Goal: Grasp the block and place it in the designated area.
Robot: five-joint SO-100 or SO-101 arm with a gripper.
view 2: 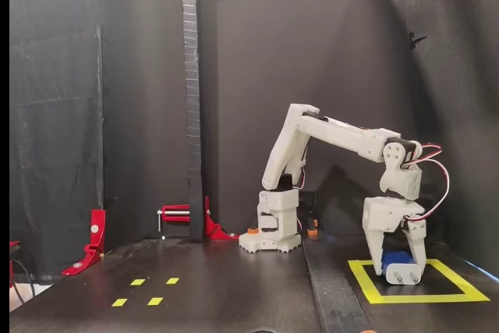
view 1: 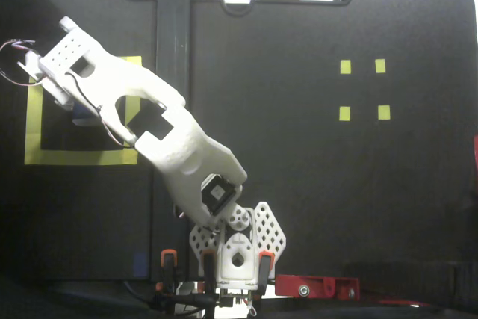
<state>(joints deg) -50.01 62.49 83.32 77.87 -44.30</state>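
Placing step, by my read. Gripper (view 2: 403, 273) down inside designated area (view 2: 366, 280), fingers closed around block (view 2: 395, 259), tips at mat level. In top-down fixed view, arm hides block, frame (view 1: 33, 131) at 9 o'clock. Next: I open fingers, lift straight clear.

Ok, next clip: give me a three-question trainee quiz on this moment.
1. True or false: the block is inside the designated area.
2. In the side-on fixed view, the hand is: A) high above the table, B) down at the table around the block, C) over the four small yellow squares.
3. What colour is the block?

Key: 1 true; 2 B; 3 dark blue.
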